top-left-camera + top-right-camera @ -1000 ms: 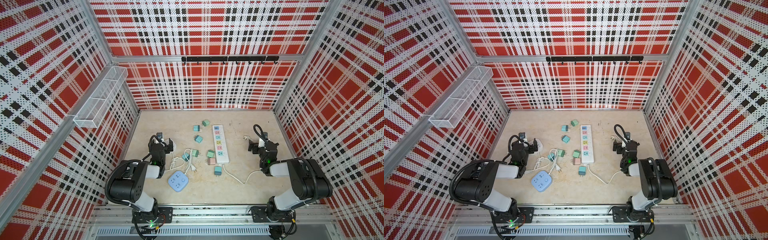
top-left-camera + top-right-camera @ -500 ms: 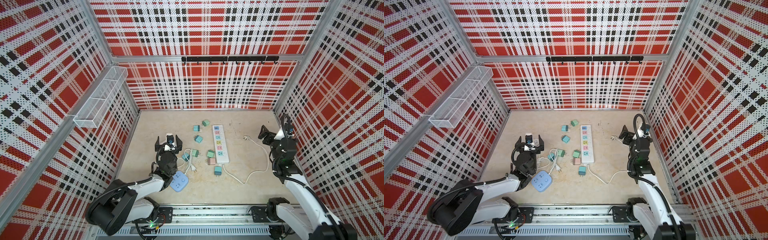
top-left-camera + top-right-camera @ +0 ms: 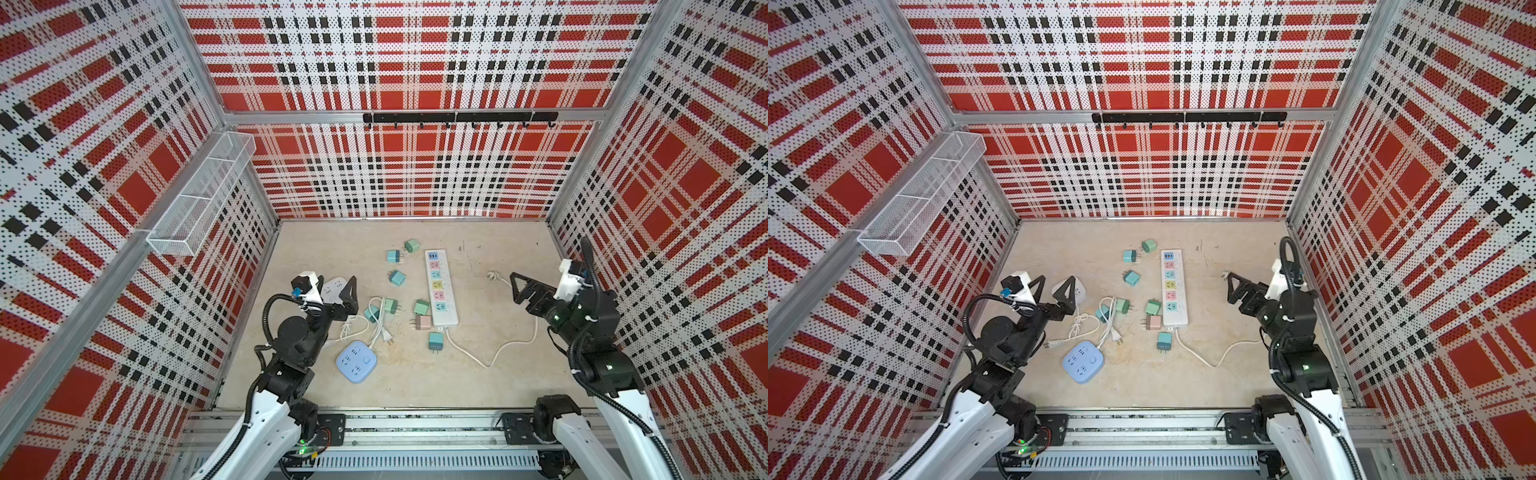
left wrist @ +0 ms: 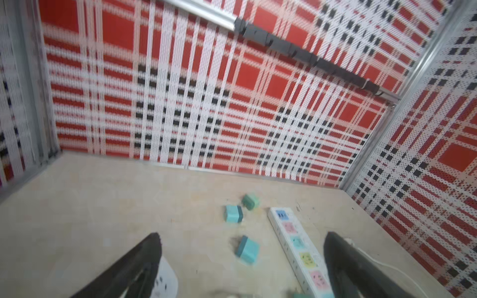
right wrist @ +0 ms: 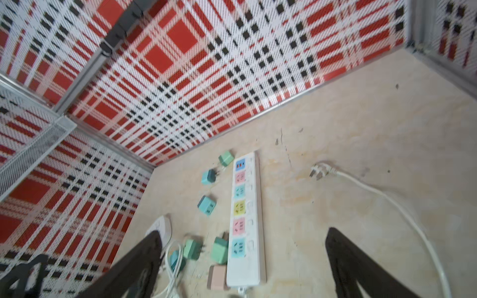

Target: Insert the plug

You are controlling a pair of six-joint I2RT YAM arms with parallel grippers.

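Task item: the white plug (image 3: 492,275) is a small pronged head on the end of a white cord (image 3: 505,348). It lies flat on the beige table (image 3: 478,386), to the right of the power strip (image 3: 440,286) and apart from it, near the right gripper (image 5: 243,230); in the right wrist view its prongs are turned toward the strip; the cord curves back across the table to the strip's near end.

The strip is white, long and narrow; it carries a row of coloured socket faces, blue at the far end, then pink, teal, yellow, pink and teal. Loose plug cubes (image 3: 397,278) in teal and green lie scattered to its left; a pink cube (image 3: 424,322) sits just beside its near end.

Containers: a wire basket (image 3: 199,199) hangs on the left wall, split by dividers into three compartments; only its own mesh shows; every plug seen lies on the table.

Other fittings: a blue socket block (image 3: 356,367) lies near the front, with coiled white leads (image 3: 376,320) beside it.

Tools: the left gripper (image 3: 1054,287) has its jaws wide apart, over a round white socket block (image 3: 334,286), clamped on nothing; the right gripper's jaws also stand wide apart, raised over the table, clamped on nothing.
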